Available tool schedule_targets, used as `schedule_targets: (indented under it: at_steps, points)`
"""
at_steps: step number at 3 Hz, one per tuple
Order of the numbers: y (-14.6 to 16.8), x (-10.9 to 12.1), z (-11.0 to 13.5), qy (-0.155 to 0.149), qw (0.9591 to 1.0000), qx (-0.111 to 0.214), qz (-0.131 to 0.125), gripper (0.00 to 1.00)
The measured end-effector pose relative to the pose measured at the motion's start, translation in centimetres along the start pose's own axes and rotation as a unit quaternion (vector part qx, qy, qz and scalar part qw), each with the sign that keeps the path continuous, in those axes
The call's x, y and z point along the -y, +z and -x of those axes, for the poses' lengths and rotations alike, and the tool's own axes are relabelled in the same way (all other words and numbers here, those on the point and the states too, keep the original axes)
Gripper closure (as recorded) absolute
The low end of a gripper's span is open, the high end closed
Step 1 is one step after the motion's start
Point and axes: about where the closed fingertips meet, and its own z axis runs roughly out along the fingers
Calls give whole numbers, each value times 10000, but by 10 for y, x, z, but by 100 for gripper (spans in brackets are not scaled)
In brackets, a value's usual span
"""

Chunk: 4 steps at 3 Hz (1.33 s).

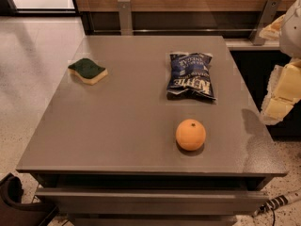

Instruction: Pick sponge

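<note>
The sponge [88, 70] has a dark green top over pale yellow foam and lies flat on the grey table [117, 126], at its far left. My gripper [281, 95] is at the right edge of the view, beyond the table's right side and above it, far from the sponge. Its pale yellow fingers [277, 108] point down and to the left. Nothing is in it that I can see.
A dark blue chip bag [190, 75] lies at the table's far right centre. An orange [190, 134] sits nearer the front right. A wooden wall and metal brackets [124, 14] run behind the table. A dark object [11, 197] sits on the floor at the front left.
</note>
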Motion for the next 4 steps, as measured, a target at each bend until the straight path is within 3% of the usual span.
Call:
schedule_targets:
  at_steps: [1, 2, 3, 4]
  points:
    - [0, 0, 0, 0, 10000, 0, -1, 0]
    - [6, 13, 23, 27, 9997, 258, -26, 0]
    - [29, 40, 89, 455, 9924, 1140, -15, 0]
    - [40, 55, 152, 969, 9702, 2221, -63, 0]
